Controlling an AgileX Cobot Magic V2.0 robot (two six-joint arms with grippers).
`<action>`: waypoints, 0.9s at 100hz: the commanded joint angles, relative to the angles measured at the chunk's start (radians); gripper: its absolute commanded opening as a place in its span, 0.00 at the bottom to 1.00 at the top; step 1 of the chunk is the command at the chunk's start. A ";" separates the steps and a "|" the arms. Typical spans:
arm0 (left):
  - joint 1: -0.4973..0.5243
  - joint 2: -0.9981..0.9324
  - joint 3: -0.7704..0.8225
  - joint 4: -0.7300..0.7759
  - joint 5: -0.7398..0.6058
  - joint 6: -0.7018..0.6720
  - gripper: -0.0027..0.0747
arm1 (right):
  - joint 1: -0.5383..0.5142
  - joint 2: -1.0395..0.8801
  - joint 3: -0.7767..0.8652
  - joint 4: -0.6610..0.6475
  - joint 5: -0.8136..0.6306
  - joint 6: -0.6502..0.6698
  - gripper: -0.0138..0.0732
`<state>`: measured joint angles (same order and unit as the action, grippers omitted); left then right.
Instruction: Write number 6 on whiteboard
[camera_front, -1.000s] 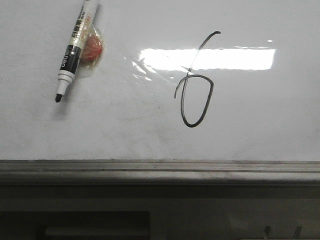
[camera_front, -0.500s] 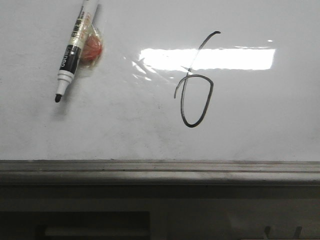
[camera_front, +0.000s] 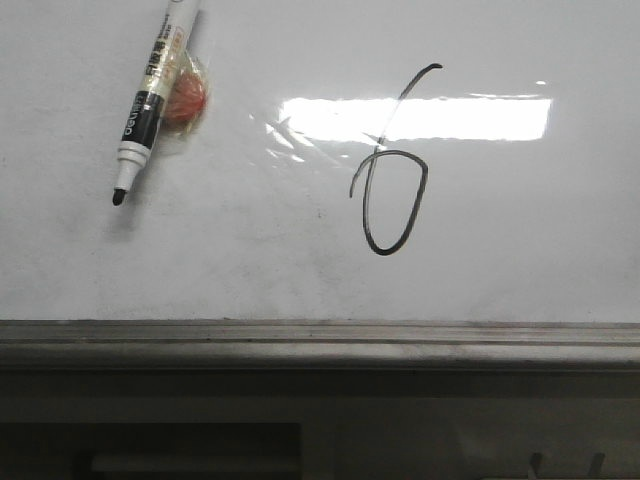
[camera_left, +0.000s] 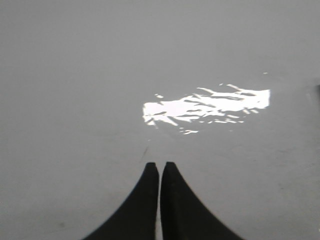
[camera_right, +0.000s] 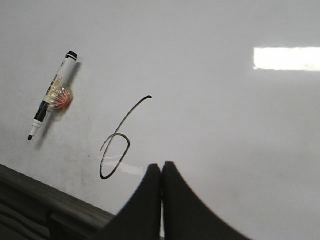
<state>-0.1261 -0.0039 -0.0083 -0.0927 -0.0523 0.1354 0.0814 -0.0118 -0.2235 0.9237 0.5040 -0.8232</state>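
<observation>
The number 6 (camera_front: 392, 170), a thin black loop with a long curved tail, is drawn on the whiteboard (camera_front: 520, 250) right of centre. It also shows in the right wrist view (camera_right: 117, 145). A black and white marker (camera_front: 150, 95) lies uncapped on the board at the upper left, tip toward the near edge, beside a small orange-red wrapped thing (camera_front: 185, 98). The marker also shows in the right wrist view (camera_right: 51, 95). My left gripper (camera_left: 159, 166) is shut and empty over bare board. My right gripper (camera_right: 161, 165) is shut and empty, to the right of the 6.
A grey metal tray edge (camera_front: 320, 340) runs along the board's near side, with a darker ledge below it (camera_front: 320, 400). A bright rectangular light reflection (camera_front: 460, 117) lies across the board behind the 6.
Nothing has visibly changed.
</observation>
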 joint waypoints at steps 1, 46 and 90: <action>0.044 -0.033 0.047 0.017 -0.010 -0.024 0.01 | -0.004 0.014 -0.025 0.032 -0.058 -0.010 0.11; 0.064 -0.033 0.049 0.021 0.038 -0.024 0.01 | -0.004 0.014 -0.025 0.032 -0.058 -0.010 0.11; 0.099 -0.033 0.049 0.017 0.041 -0.024 0.01 | -0.004 0.014 -0.025 0.032 -0.058 -0.010 0.11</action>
<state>-0.0297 -0.0039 -0.0083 -0.0729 0.0578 0.1191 0.0814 -0.0118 -0.2219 0.9237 0.5040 -0.8239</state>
